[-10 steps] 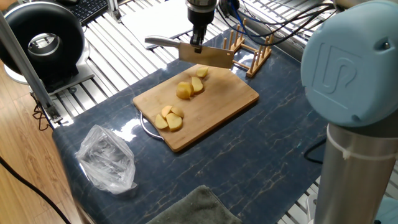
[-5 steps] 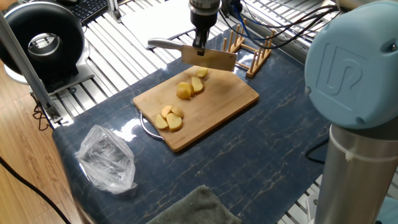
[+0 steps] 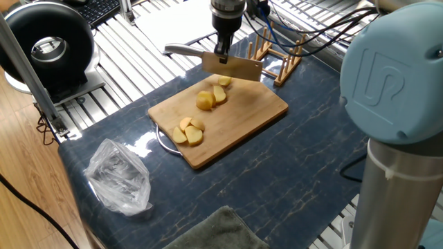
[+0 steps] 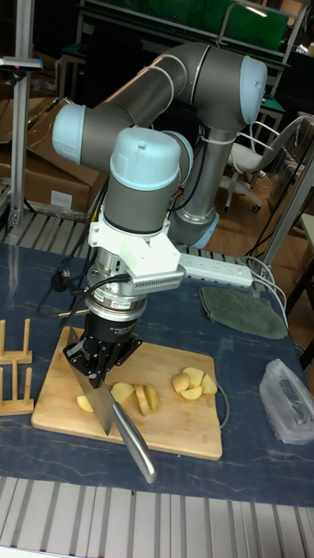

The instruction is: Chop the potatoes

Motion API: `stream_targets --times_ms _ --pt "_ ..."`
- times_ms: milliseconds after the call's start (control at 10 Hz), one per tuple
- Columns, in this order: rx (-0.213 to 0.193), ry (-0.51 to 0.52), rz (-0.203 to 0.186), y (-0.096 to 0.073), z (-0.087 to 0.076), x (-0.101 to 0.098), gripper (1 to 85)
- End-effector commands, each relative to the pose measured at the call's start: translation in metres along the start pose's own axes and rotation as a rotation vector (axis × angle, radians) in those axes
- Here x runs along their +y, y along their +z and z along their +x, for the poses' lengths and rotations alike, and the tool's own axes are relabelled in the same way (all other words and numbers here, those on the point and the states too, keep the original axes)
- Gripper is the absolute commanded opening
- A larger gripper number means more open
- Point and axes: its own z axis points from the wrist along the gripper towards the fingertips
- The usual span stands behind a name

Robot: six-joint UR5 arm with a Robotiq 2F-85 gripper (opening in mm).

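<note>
Your gripper clamps the cleaver, blade poised above the potatoes on the bamboo board.

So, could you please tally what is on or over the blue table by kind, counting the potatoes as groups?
potato groups: 3
bamboo board: 1
cleaver: 1
plastic bag: 1
cloth: 1
wooden rack: 1
Total: 8

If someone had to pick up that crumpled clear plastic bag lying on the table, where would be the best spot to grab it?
Pinch the plastic bag at its raised, crumpled top, coming straight down from above. It lies slumped on the table with bare surface around it, and its bunched folds give fingers something to close on. The flat edges would likely slip.
</note>
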Motion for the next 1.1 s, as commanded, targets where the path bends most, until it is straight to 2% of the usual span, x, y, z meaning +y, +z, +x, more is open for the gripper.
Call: stream_targets --times_ms 0,1000 --pt "-0.016 0.007 -0.011 0.001 -0.0039 0.0021 1.0" --pt "-0.026 0.006 -0.015 0.0022 -0.0066 0.0031 1.0"
